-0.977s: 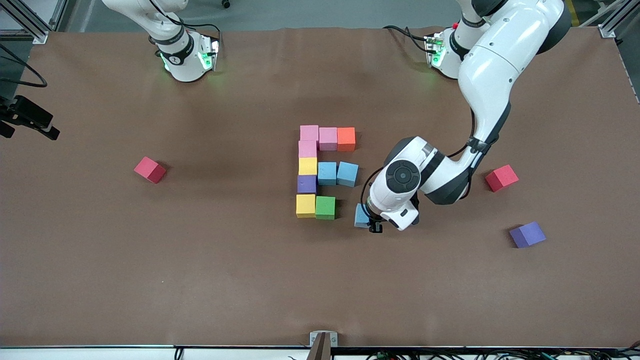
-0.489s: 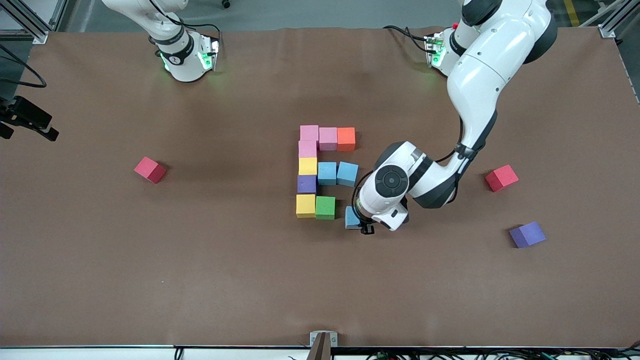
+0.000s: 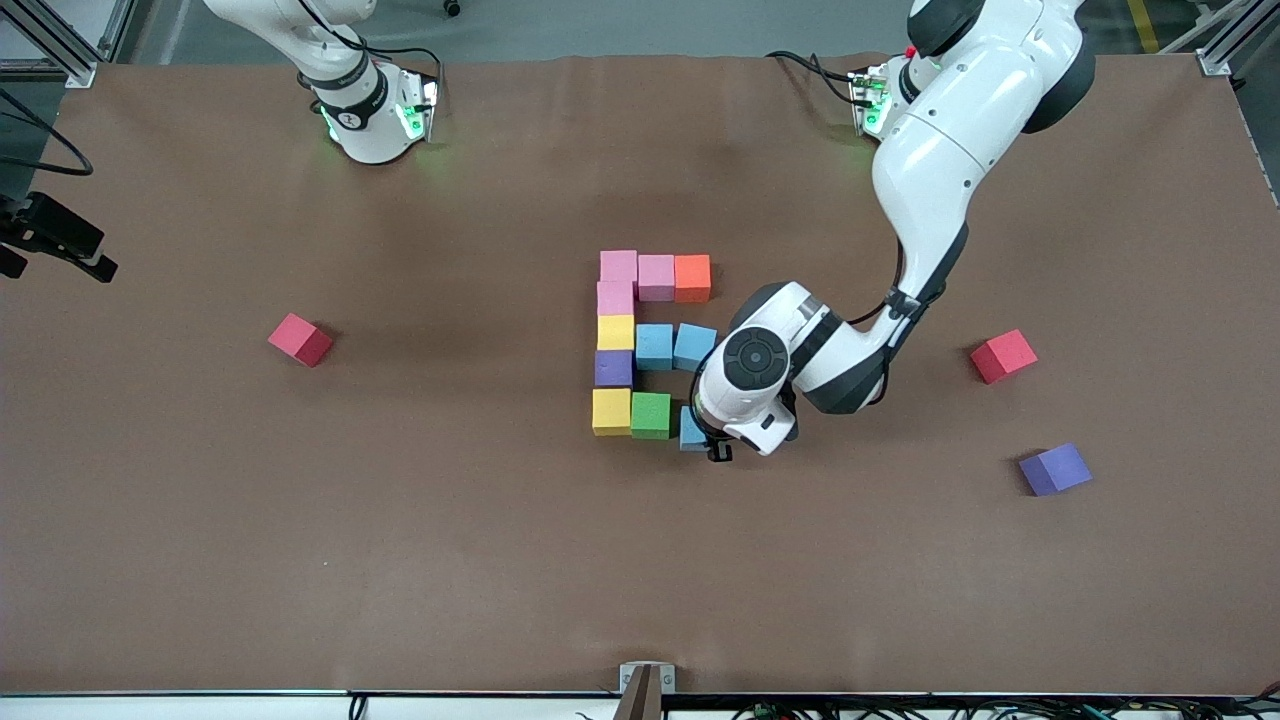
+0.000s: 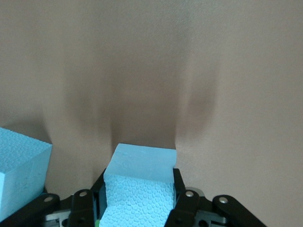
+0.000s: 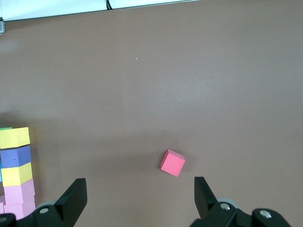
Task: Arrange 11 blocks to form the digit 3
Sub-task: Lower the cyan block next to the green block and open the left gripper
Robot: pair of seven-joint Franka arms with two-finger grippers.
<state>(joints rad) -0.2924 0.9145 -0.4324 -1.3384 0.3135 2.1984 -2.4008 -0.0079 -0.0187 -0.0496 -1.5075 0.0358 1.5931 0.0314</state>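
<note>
Nearest the front camera among the cubes lies a loose purple cube (image 3: 1055, 469), well apart from the others toward the left arm's end of the table. Next, the left gripper (image 3: 700, 440) is clamped on a light blue block (image 3: 690, 430), with the black fingers (image 4: 182, 201) pressing its two sides; the block sits just beside the green block (image 3: 651, 415) at the nearest row of the digit 3 (image 3: 650, 345), though whether they touch cannot be told. That row starts with a yellow block (image 3: 611, 411); farther up the column come the purple block (image 3: 613, 368) and a second yellow block (image 3: 616, 332), which has two light blue blocks (image 3: 674, 346) beside it as the middle arm. Two red cubes (image 3: 1003, 356) (image 3: 299, 339) rest well out to either side. Farthest are the pink blocks (image 3: 630, 277) and the orange block (image 3: 692, 278). The right gripper (image 5: 137, 201) waits up over the table at the right arm's end, its jaws spread wide and empty
</note>
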